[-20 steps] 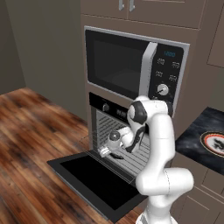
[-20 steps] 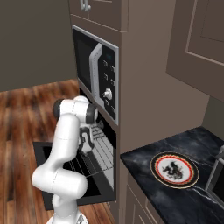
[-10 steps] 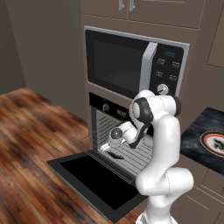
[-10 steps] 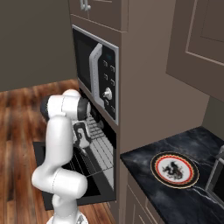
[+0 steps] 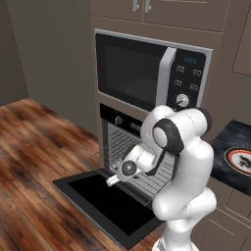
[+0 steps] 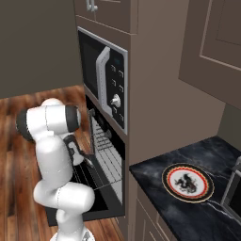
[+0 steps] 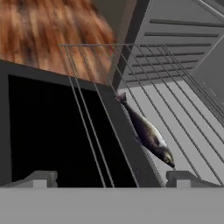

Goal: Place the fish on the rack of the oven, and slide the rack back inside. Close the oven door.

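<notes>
Left base view: the arm has drawn back over the oven door (image 5: 105,203) since a moment ago — release looks done.

Right base view: the arm hides part of the rack (image 6: 106,160).

Hand view: the gripper (image 7: 113,178) has spread wide, pinching nothing; the fish (image 7: 148,132) lies on the pulled-out rack — sliding in comes next.

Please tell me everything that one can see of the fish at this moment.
The fish is small, slim and dark grey-black, with a pointed head and a ragged tail. In the hand view it lies aslant on the thin silvery bars of the rack, which is pulled out over the open oven door. No finger touches it.
</notes>
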You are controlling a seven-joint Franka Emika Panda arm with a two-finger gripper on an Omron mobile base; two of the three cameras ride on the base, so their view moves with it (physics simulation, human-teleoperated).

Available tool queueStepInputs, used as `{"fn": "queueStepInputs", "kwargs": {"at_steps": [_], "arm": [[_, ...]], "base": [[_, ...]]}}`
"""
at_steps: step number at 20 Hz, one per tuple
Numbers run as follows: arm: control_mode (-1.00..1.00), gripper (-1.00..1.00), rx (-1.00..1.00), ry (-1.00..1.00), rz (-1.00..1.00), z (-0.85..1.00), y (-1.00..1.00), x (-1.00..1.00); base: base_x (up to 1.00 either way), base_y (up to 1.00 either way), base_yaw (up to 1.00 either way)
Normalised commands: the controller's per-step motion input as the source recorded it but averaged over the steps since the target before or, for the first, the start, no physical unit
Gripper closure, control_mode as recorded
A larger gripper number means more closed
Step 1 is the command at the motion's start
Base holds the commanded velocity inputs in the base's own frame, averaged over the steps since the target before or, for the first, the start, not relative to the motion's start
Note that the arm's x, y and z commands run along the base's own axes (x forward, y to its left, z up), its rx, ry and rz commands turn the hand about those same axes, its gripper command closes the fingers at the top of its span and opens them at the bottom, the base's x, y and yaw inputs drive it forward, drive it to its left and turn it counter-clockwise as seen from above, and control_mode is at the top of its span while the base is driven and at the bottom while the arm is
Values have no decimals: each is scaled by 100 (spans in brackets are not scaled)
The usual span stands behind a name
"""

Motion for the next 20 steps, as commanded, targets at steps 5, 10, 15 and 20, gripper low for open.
{"fn": "queueStepInputs", "kwargs": {"at_steps": [5, 10, 15, 20], "arm": [[-100, -100, 0, 0, 0, 46, 84, -50], [-100, -100, 0, 3, 0, 35, 98, -8], [-100, -100, -4, 12, -3, 6, 88, 12], [-100, -100, -7, 23, -2, -12, 37, 42]], "base": [[0, 0, 0], [0, 0, 0], [0, 0, 0], [0, 0, 0]]}}
